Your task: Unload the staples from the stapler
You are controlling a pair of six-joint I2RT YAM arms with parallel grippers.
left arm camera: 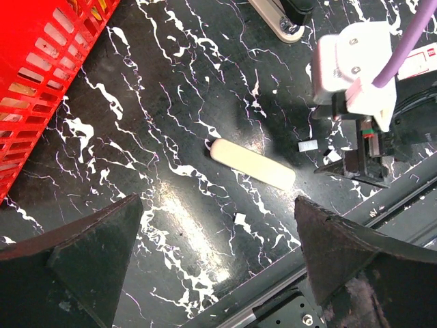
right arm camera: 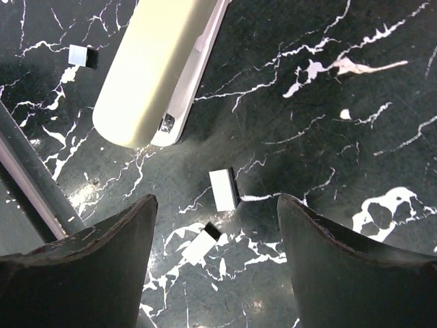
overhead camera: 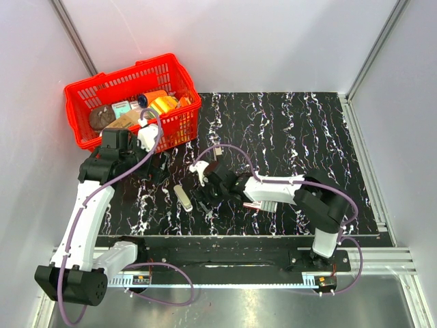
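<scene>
The stapler (right arm camera: pixel 150 68) lies on the worktop (right arm camera: pixel 355 123), short staple strips (right arm camera: pixel 222 190) loose just beside it. Over them the right gripper (right arm camera: pixel 217 212) has its jaws wide and empty, as does the left gripper (left arm camera: pixel 217 205). The right arm should rise straight up, brushing neither.

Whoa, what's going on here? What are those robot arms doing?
Two robot arms are working on getting the staples out of a stapler. The cream stapler lies on the black table, and little strips of staples lie loose next to it. The right gripper hovers open just above those strips, holding nothing. The left gripper is wide open too, over the table close by, and empty. A red basket full of things sits at the back left.
</scene>
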